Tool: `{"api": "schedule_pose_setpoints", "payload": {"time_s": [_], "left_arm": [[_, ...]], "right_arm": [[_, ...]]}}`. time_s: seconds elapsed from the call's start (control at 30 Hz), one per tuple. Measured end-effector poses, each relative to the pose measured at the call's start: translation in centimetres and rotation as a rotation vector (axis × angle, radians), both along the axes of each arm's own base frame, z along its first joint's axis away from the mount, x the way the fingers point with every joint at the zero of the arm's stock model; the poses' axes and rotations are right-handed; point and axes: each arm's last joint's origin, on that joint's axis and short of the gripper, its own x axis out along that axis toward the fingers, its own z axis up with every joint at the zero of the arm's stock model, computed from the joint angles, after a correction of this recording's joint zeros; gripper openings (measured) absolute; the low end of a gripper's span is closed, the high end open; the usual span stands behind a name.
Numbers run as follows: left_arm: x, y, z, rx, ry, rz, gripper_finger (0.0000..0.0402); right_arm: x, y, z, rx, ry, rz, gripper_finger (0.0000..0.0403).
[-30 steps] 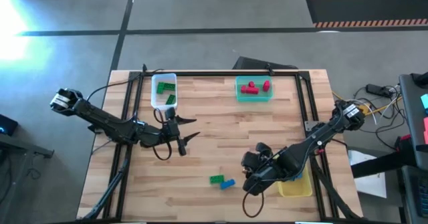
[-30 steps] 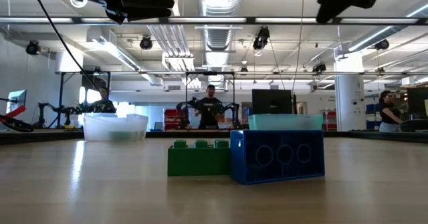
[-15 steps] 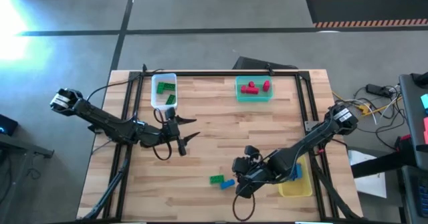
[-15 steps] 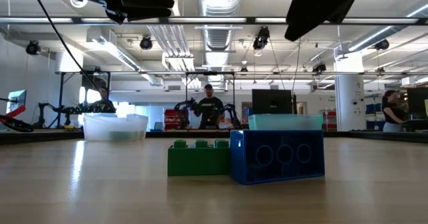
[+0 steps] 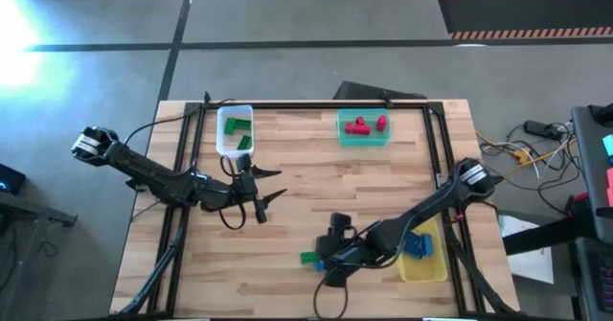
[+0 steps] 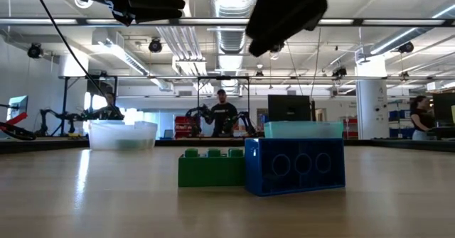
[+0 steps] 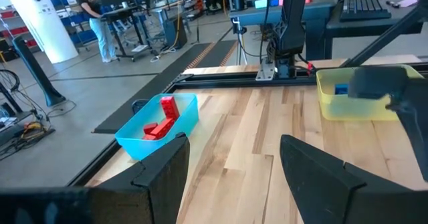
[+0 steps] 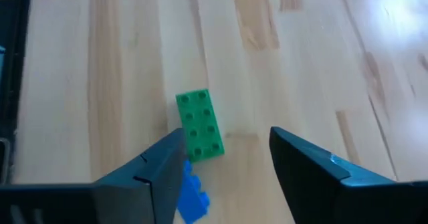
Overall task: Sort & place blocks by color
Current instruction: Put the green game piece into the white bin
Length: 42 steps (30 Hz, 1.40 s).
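Right gripper [image 5: 321, 260] has slid over from the yellow bin [image 5: 422, 265], fingers apart, empty, now above the green block [image 8: 198, 124] and blue block [image 8: 190, 194] lying together. Left gripper [image 5: 269, 184] hovers mid-table, open.

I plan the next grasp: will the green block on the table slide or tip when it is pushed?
The green block looks rigid, probably light. Lying flat and low on the smooth wooden table, it likely slides rather than tips. The blue block beside it may move too.

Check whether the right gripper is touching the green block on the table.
Apart. In the right wrist view the open right gripper hangs above the green block, bare wood showing between its right finger and the block.
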Motion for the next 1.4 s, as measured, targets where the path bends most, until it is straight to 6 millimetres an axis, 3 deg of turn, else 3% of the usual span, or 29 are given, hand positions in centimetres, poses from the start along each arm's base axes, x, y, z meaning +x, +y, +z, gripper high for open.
{"api": "schedule_pose_setpoints", "payload": {"time_s": [0.47, 0.7, 1.0, 1.2, 1.4], "left_arm": [[0.0, 0.0, 0.0, 0.000, 0.001, 0.000, 0.0217], [0.0, 0.0, 0.0, 0.000, 0.001, 0.000, 0.0217], [0.0, 0.0, 0.0, 0.001, 0.002, 0.000, 0.0217], [0.0, 0.0, -0.1, 0.001, 0.003, 0.000, 0.0217], [0.0, 0.0, -0.1, 0.001, 0.004, 0.000, 0.0217]], "right_arm": [[6.0, 0.1, -3.7, -0.005, 0.134, 0.113, 0.0238], [7.1, -0.4, -5.9, -0.002, 0.282, 0.122, 0.0235], [8.2, -0.8, -7.3, 0.035, 0.324, 0.151, 0.0235], [8.4, -1.1, -7.7, 0.045, 0.326, 0.164, 0.0209], [8.4, -1.2, -7.8, 0.047, 0.330, 0.168, 0.0129]]}}
